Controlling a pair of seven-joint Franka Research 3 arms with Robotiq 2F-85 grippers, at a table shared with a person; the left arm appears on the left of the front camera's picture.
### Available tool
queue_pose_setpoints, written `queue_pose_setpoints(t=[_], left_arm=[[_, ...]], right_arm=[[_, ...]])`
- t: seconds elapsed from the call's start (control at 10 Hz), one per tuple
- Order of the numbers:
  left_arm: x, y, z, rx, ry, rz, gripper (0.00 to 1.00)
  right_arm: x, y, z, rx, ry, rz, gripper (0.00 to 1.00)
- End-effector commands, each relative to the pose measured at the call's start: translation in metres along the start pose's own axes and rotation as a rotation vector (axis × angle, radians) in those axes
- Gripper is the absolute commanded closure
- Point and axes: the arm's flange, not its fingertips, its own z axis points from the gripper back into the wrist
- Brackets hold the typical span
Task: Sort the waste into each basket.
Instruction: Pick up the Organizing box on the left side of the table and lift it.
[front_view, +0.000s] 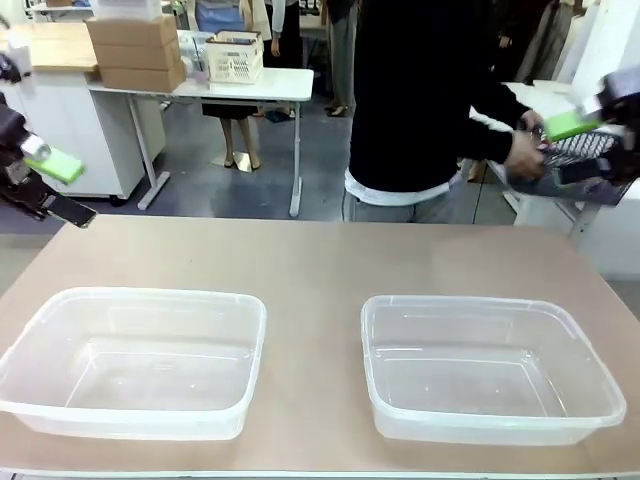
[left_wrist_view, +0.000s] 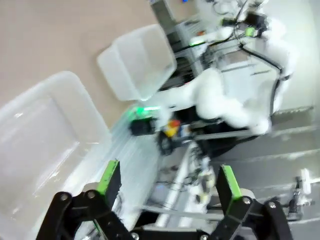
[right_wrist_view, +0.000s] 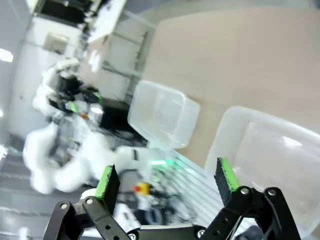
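Two open grippers hang over a table with two clear tubs.

From the front we see a flat tan table (front_view: 320, 260) with two clear plastic tubs with rounded corners sitting side by side, a little apart: the left tub (front_view: 130, 360) and the right tub (front_view: 490, 370). The left gripper (front_view: 63, 190) hangs in the air at the left edge, fingers wide apart, holding nothing. The right gripper (front_view: 578, 148) hangs at the right edge, wide open too, holding nothing. A person in a black top (front_view: 420, 100) stands at the far side, with a hand (front_view: 522, 155) by a dark lattice basket (front_view: 595, 145). From the left wrist we see its green pads (left_wrist_view: 109, 177) spread wide with nothing between them, the left tub close by and the right tub farther off. From the right wrist we see the same wide gap, the right tub close and the left tub farther off.
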Motion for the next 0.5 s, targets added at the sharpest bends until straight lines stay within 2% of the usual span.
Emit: queue_pose_setpoints(t=[0.0, 0.1, 0.2, 0.4], left_arm=[[-0.046, 0.023, 0.001, -0.234, -0.399, 0.338, 0.00], [-0.045, 0.015, 0.006, -0.112, -0.452, 0.354, 0.00], [-0.006, 0.014, 0.026, -0.091, -0.096, 0.106, 0.00], [-0.006, 0.014, 0.026, -0.091, -0.096, 0.106, 0.00]], right_arm=[[-0.068, -0.067, -0.001, 0.113, -0.317, -0.462, 0.00], [-0.071, -0.077, 0.004, 0.074, -0.331, -0.476, 0.00], [0.003, -0.018, 0.025, 0.045, -0.069, -0.143, 0.00], [0.003, -0.018, 0.025, 0.045, -0.069, -0.143, 0.00]])
